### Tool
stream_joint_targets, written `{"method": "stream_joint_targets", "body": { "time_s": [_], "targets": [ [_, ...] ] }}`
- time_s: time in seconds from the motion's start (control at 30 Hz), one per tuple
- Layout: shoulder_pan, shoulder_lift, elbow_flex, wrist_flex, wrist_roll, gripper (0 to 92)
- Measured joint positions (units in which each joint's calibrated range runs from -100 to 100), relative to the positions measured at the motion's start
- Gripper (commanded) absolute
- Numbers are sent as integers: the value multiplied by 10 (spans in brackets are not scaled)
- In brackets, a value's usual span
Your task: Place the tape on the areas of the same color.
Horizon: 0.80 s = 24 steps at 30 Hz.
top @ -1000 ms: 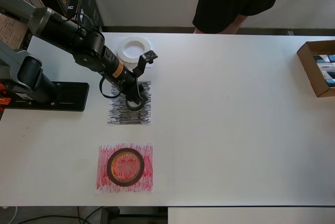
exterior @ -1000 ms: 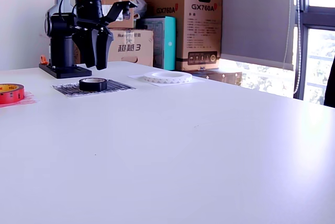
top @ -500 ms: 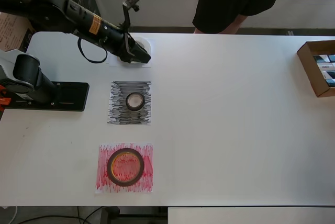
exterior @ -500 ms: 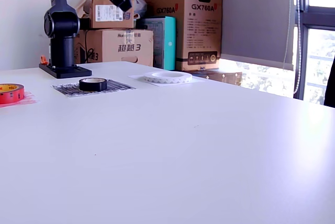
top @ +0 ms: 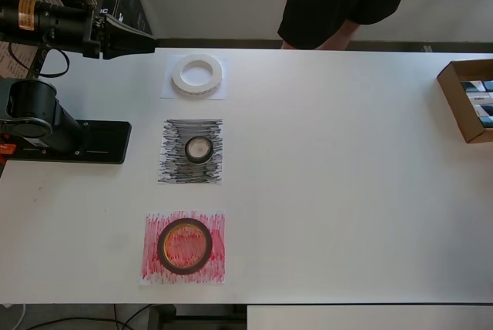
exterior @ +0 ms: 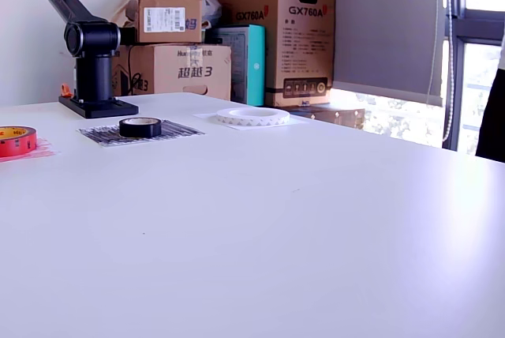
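We read "GX760A" on a tall carton (exterior: pixel 271 34) behind the surface (exterior: pixel 316 219); our pincer (top: pixel 142 39) looks closed, empty.

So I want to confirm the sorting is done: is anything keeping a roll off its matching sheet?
Nothing visible. The white roll lies on the white sheet, the black roll on the black sheet, the red roll on the red sheet. The gripper is off to the side.
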Motion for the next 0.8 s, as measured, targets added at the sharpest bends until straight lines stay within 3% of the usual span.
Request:
{"method": "stream_joint_targets", "body": {
  "time_s": [0.43, 0.8],
  "targets": [
    [17, -289, 138, -1, -43, 0],
    [11, -374, 205, -68, -52, 0]
  ]
}}
